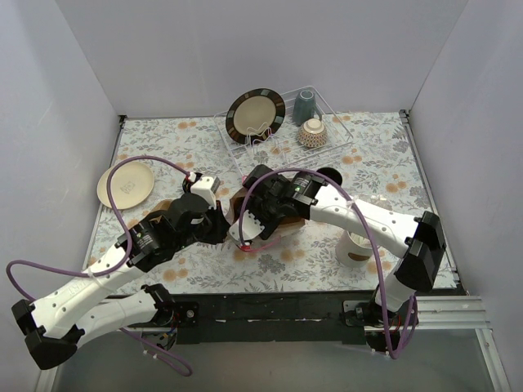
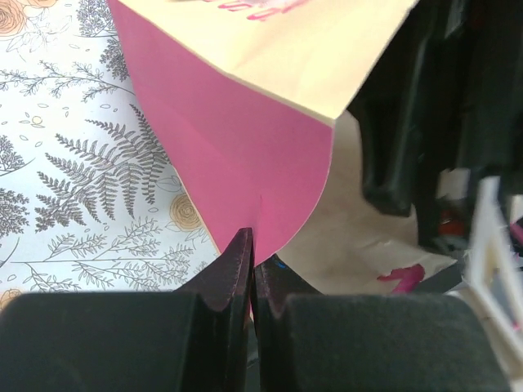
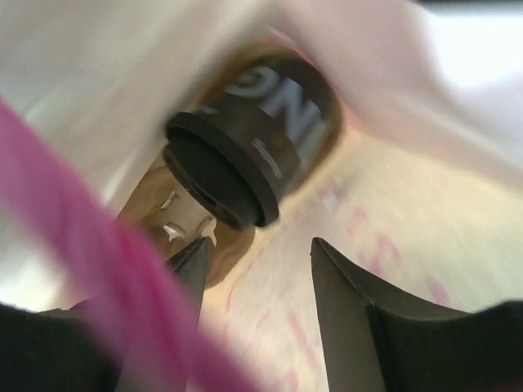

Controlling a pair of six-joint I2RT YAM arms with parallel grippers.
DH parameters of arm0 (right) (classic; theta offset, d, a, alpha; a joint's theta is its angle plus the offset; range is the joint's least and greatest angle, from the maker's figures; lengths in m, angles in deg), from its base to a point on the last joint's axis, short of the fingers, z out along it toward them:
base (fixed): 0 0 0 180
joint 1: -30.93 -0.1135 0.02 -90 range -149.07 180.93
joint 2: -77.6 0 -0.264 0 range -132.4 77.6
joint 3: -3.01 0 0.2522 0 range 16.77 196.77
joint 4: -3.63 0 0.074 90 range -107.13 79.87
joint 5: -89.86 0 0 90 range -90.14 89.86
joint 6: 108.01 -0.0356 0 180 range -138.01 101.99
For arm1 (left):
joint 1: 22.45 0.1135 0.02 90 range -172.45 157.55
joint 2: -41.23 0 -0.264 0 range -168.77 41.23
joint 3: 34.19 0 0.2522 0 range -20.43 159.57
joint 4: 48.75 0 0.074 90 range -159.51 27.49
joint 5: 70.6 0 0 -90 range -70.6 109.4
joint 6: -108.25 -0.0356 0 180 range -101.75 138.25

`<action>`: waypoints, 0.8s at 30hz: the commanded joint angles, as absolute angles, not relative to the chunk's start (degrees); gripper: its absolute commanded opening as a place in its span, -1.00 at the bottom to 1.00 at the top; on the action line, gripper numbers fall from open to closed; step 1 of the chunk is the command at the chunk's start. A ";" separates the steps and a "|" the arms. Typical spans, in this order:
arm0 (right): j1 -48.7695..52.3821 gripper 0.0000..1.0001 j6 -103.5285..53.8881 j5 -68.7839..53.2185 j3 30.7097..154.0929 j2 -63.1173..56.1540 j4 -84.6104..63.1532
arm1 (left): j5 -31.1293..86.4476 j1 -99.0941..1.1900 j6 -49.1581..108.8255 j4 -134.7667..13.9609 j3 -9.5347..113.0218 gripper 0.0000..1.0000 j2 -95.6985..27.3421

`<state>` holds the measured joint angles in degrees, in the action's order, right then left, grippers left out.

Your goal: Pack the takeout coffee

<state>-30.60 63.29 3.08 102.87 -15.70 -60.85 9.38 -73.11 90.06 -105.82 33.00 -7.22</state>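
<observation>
A black takeout coffee cup (image 3: 253,155) with a black lid lies on its side inside the paper bag (image 3: 409,212), its lid toward me. My right gripper (image 3: 257,260) is open inside the bag, fingertips just short of the lid, with nothing between them. In the top view this gripper (image 1: 255,222) reaches into the brown and pink bag (image 1: 288,230) at the table's middle. My left gripper (image 2: 252,238) is shut on the bag's pink edge (image 2: 237,155) and holds it from the left (image 1: 221,227). Another dark round cup top (image 1: 329,175) shows behind the right arm.
A white cup (image 1: 353,247) stands to the right of the bag. A wire dish rack (image 1: 343,135) at the back holds a dark-rimmed plate (image 1: 255,115), a grey-blue mug (image 1: 304,104) and a patterned bowl (image 1: 312,132). A cream plate (image 1: 125,184) lies at the left. The bag's pink handle (image 3: 122,302) crosses the right wrist view.
</observation>
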 commanded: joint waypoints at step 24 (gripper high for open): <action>-27.69 0.30 75.33 1.44 93.32 -14.16 -45.91 | 10.17 -73.25 88.65 -106.63 37.76 -1.00 -8.87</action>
